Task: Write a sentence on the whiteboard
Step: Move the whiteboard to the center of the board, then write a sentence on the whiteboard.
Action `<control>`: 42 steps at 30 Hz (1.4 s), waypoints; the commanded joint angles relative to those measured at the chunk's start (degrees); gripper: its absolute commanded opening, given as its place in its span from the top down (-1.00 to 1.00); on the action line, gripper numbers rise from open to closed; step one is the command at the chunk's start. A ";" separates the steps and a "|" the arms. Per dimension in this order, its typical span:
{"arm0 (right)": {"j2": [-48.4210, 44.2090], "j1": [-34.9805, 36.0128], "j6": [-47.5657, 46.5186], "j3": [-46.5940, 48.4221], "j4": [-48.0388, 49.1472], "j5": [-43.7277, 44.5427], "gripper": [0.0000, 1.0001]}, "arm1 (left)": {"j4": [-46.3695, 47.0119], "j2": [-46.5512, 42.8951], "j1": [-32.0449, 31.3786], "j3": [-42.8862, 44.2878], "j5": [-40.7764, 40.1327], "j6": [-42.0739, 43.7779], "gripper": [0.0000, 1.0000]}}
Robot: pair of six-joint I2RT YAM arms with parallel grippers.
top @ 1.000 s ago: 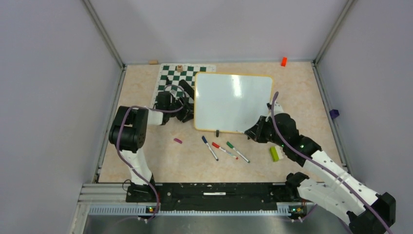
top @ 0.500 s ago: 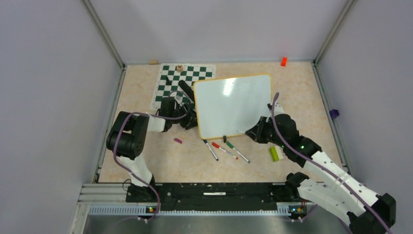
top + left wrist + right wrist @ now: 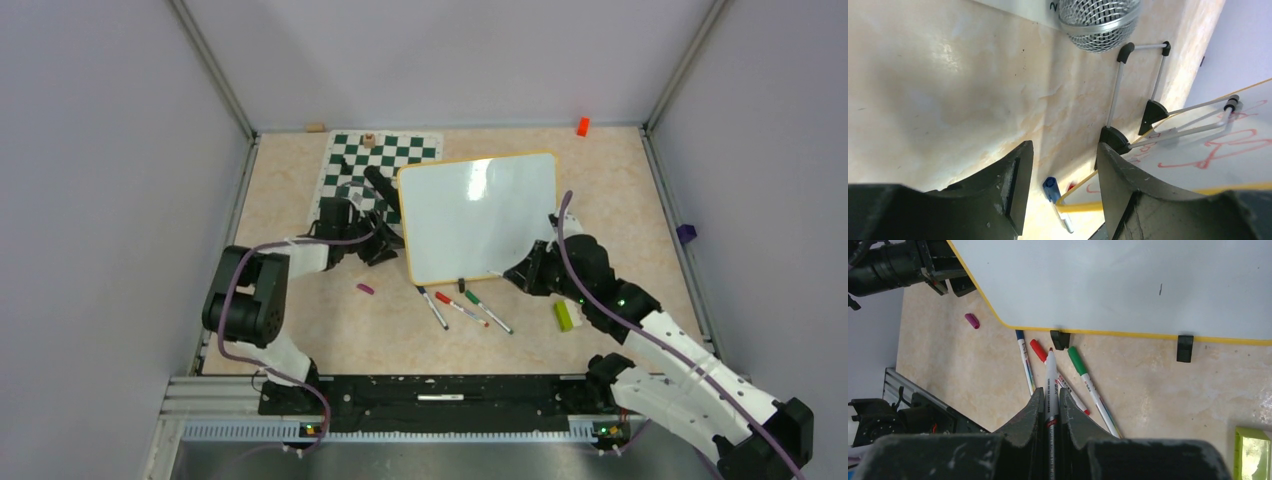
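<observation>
Tabletop [image 3: 300, 200] is beige marbled laminate, boxed in by plain grey walls [image 3: 120, 150] on three sides, with metal posts in the far corners. Whiteboard [image 3: 480, 215] lies mid-table, skewed, its left side over the edge of the chess mat [image 3: 355, 160]. Blue marker [image 3: 432, 305], red marker [image 3: 458, 308] and green marker [image 3: 488, 312] fan out just beside its near rim. Purple cap [image 3: 365, 288] lies to their left, green block [image 3: 564, 315] to their right, orange block [image 3: 582, 126] at the far right corner. Left gripper [image 3: 1064, 150] is just beside the board's left edge, jaws parted, gripping nothing. Right gripper [image 3: 1050, 392] is at the board's near edge, clamped on a white marker [image 3: 1051, 370] whose tip points at the rim.
</observation>
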 commanded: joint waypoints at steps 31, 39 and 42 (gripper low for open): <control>3.89 -0.84 14.05 15.73 -25.48 7.24 1.00 | -11.74 -55.10 1.18 -25.95 -22.57 18.65 -0.26; -0.79 -0.79 14.47 16.43 -28.80 10.93 1.00 | -11.20 -54.59 1.17 -26.19 -21.46 18.80 -0.26; -4.30 -0.80 12.44 15.44 -28.18 12.12 1.00 | -10.26 -55.46 1.17 -26.71 -20.31 19.21 -0.30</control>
